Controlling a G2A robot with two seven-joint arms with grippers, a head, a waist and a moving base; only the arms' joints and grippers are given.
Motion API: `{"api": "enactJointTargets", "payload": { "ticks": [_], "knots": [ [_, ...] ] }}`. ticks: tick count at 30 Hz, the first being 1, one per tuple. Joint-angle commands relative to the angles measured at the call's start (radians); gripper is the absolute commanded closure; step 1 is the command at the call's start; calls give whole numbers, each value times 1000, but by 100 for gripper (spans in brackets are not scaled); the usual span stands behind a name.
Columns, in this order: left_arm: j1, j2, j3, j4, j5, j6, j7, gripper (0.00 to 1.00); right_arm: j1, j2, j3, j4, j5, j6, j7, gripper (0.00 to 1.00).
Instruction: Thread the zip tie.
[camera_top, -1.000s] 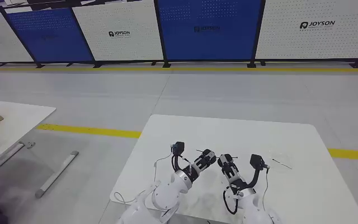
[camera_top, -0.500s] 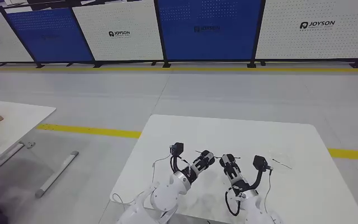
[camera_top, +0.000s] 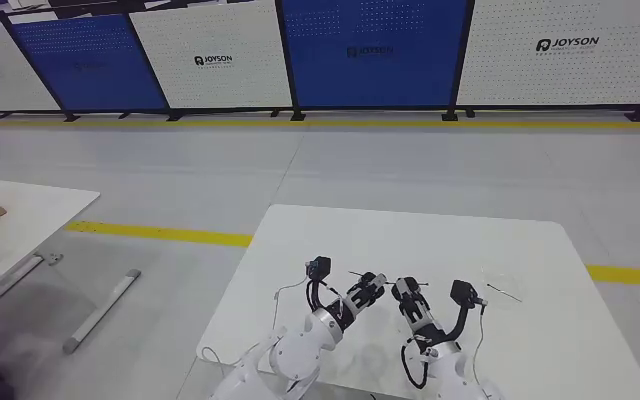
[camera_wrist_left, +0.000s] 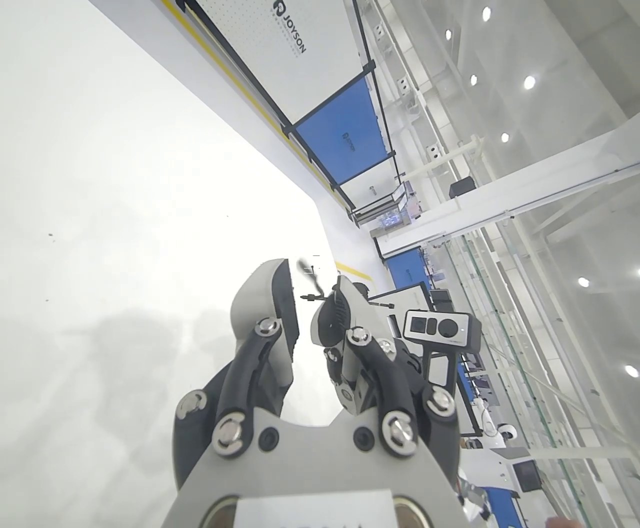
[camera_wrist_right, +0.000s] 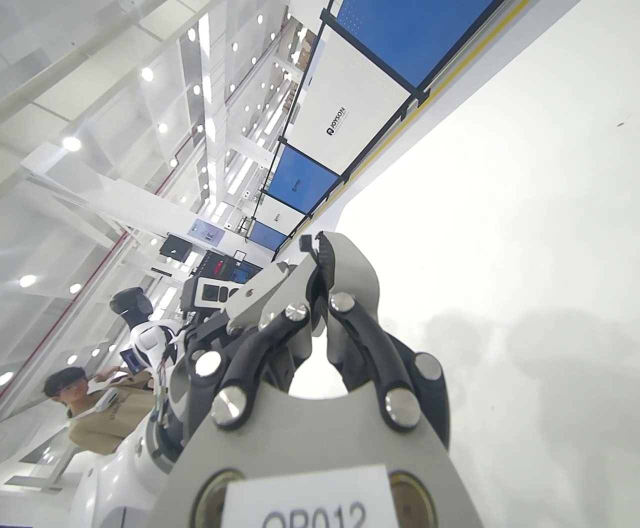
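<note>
White table (camera_top: 330, 240) holds spare tie (camera_top: 503, 292); right fingers (camera_wrist_right: 350, 270) clench zip tie (camera_wrist_right: 305, 244), left fingers (camera_wrist_left: 260, 295) unclear.

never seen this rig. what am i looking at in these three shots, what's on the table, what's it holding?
It is a two-armed robot at a white table; each arm ends in a two-fingered gripper. The wide shot comes from a camera on the robot above its arms, looking down. The other two come from cameras on the wrists, each looking along its own fingers. The right gripper is shut on a small black piece, probably one end of the zip tie. The left gripper has its fingers apart, with a thin black strip in the gap; it does not look pinched. On the table, on the right arm's side, lies another thin dark strip.
</note>
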Motion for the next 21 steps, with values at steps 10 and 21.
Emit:
{"api": "enactJointTargets", "payload": {
  "ticks": [10, 21],
  "knots": [
    [-4, -3, 8, 6, 3, -2, 1, 100, -4, 0, 6, 1, 10, -23, 14, 100],
    [1, -3, 5, 3, 8, -14, 6, 100, -8, 1, 23, 5, 57, -40, 36, 80]
  ]
}}
